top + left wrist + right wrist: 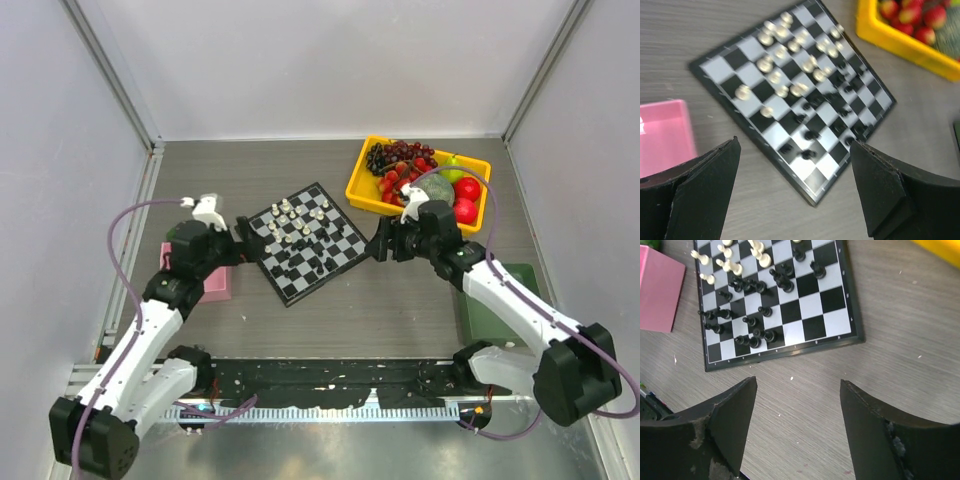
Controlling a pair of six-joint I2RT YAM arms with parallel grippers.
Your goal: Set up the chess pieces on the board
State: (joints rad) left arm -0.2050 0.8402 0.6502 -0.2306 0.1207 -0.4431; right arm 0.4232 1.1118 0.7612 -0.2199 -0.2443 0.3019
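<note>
The left tool and the right tool are held spread and empty; the board, strewn with chess pieces, is seen ahead of both.

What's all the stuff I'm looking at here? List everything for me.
table: one, grey wood grain, under everything
board: one, black and white checks, centre of table, turned at an angle
white pieces: many, scattered on the board's far half
black pieces: many, scattered on the board's near half
pink tray: one, left of the board, partly under the left arm
yellow bin: one, far right of the board
fruit: a heap, dark grapes plus red and green, in the bin
green tray: one, dark green, under the right arm
left claw: black, open, empty, at the board's left
right claw: black, open, empty, at the board's right
</note>
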